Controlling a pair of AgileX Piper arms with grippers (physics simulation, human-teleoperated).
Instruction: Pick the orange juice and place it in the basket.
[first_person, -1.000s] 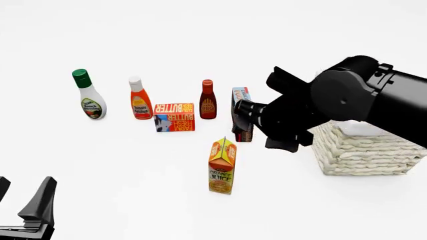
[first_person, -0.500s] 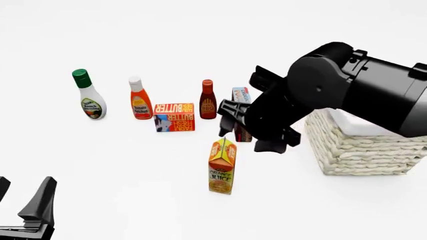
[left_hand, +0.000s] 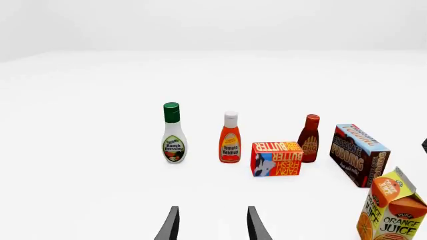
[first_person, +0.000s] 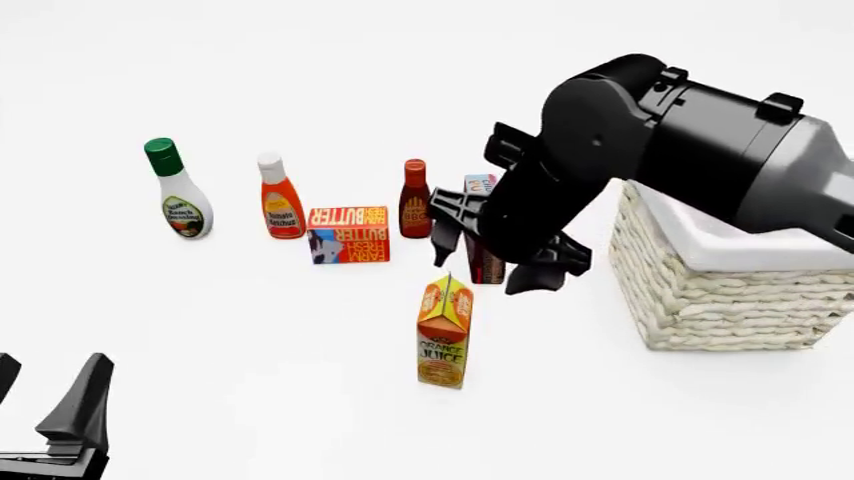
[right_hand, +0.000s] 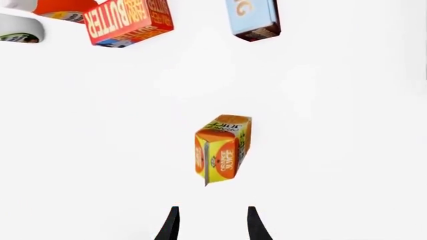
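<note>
- Swinging leftward and forward over the last second, the black right arm has carried its right gripper from beside the basket to a spot above and just behind the small orange-and-yellow gable-topped orange juice carton, with its bulk now hiding most of the tall brown-and-blue pudding box in the front view.
- The right wrist camera looks nearly straight down on the carton's gable, which sits ahead of the two dark fingertips; they stand apart with nothing between them, so the claw is open and empty.
- The carton has not moved: it stands upright on the white table, alone in front of the row of groceries and well apart from the large cream-white woven wicker basket to its right.
- The flat red-orange butter box, the green-capped ranch bottle, the white-capped ketchup bottle and the dark red sauce bottle are all where they were.
- The left gripper has stayed parked low at the near left, fingers spread and holding nothing.
- My reading: this is the approach, nearly lined up; what remains is to descend around the carton, close, lift and carry it right to the basket.
</note>
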